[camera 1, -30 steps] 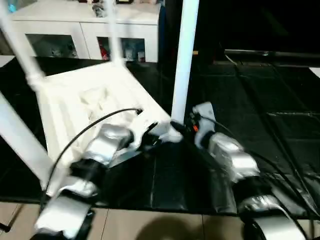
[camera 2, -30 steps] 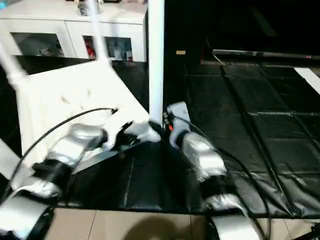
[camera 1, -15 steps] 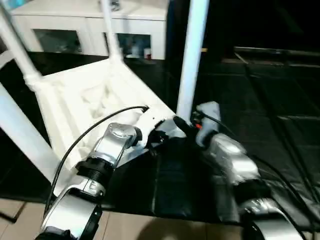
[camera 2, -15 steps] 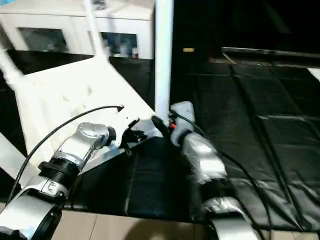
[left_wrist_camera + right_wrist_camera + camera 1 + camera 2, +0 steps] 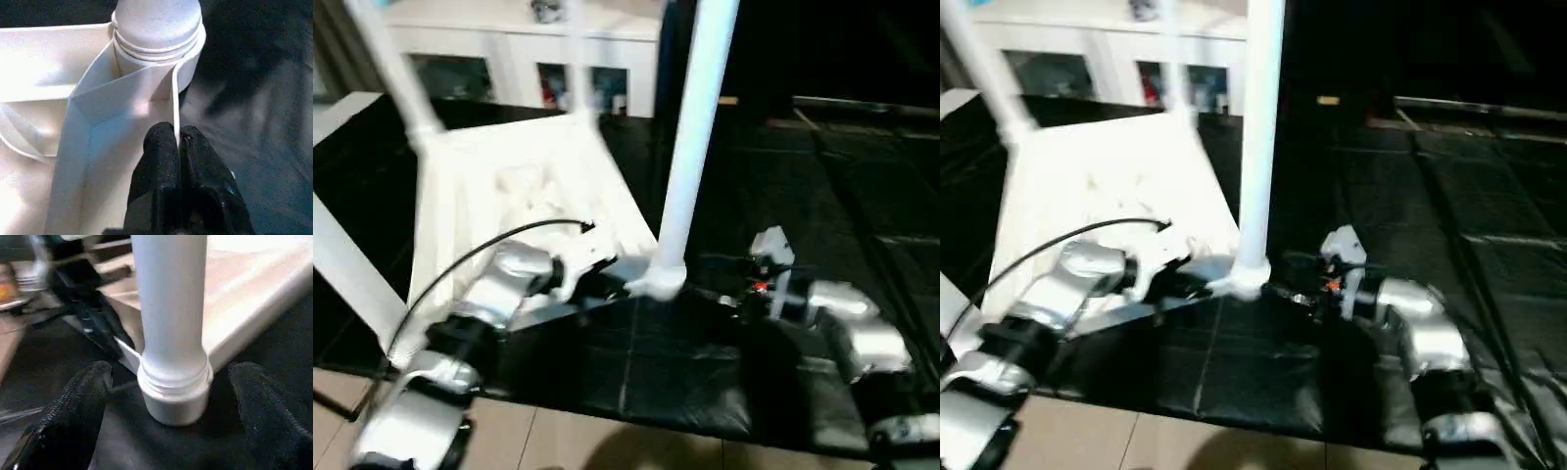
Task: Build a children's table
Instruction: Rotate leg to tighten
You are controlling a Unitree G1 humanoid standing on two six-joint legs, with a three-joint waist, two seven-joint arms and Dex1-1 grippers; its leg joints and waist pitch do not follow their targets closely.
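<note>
Item: children's table (image 5: 524,196), part-built, lying upside down on the black-covered table. Location: left and centre of the head frames, ribbed underside facing up.

Legs: the near leg (image 5: 695,147) stands upright in its corner socket (image 5: 656,282) at frame centre, moulded rings visible just above the socket rim in my right wrist picture. Three more legs show, one (image 5: 396,73) at upper left, one (image 5: 578,59) at top centre, and a third (image 5: 347,269) at the left edge. All four appear fitted; how tightly, I cannot tell.

My left pincer (image 5: 177,147): fingers pressed together, pinching the thin rim wall of the top just beside the near socket.

My right pincer (image 5: 171,391): fingers (image 5: 73,406) wide apart, one either side of the leg's base, touching nothing. In the head frames it (image 5: 744,292) sits just right of the socket, off the leg.

Background: white glass-door cabinet (image 5: 519,49), upper left.

Step in hand, as I judge it: seating the last leg, with my left pincer steadying the top.

Next move calls for: either closing on the leg again to twist it further, or, if it is home, releasing the rim and turning the table upright.
</note>
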